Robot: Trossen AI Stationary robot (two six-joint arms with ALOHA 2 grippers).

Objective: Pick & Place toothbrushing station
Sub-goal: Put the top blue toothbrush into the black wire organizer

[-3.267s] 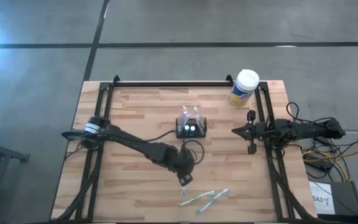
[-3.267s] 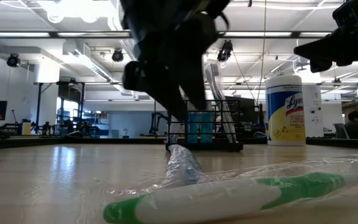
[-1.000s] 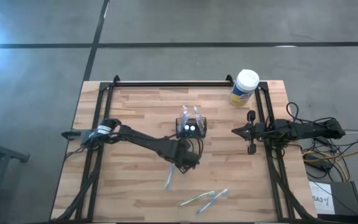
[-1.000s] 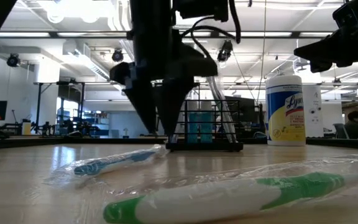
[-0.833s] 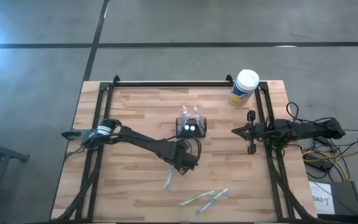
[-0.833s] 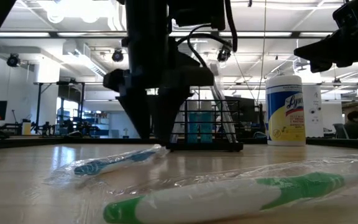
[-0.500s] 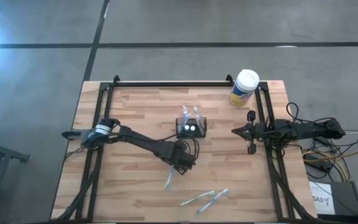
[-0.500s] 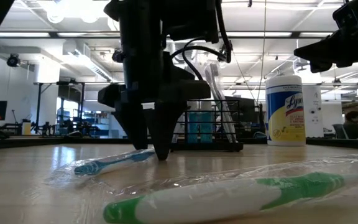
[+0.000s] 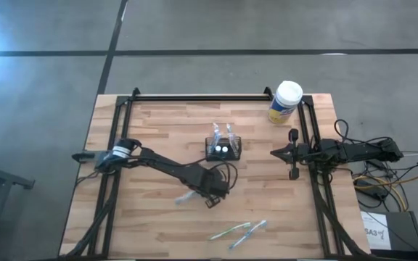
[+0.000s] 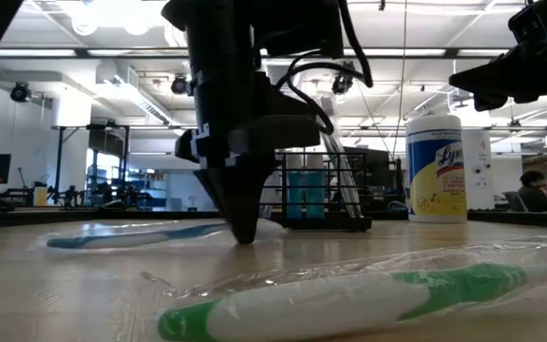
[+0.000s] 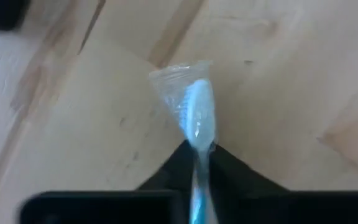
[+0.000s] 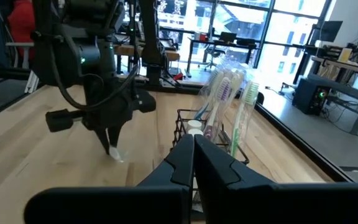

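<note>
The toothbrushing station (image 9: 223,149) is a small black mesh holder at mid-table, with wrapped toothbrushes standing in it; it also shows in the low view (image 10: 316,195) and the right wrist view (image 12: 211,132). My left gripper (image 9: 210,197) stands just near of it, fingers down at the tabletop (image 10: 243,233), shut on a blue toothbrush in clear wrap (image 9: 187,196). My right gripper (image 9: 293,154) waits shut at the table's right edge, holding nothing. My left gripper pinches the wrapped blue toothbrush (image 11: 197,144) between its two fingers, close to one end. The fingers (image 10: 241,214) come from above, pointing down, and lie across it. The toothbrush's long part (image 10: 131,235) stretches toward the table's left edge and lies on the wood.
Two more wrapped toothbrushes (image 9: 239,231) lie near the table's front edge; a green one (image 10: 349,296) fills the low view's foreground. A white-capped, yellow-labelled canister (image 9: 285,101) stands at the far right corner.
My left gripper has come down to the tabletop and shut on the blue toothbrush. The toothbrush has swung about on the table: it pointed toward the near edge before, and now lies toward the left edge.
</note>
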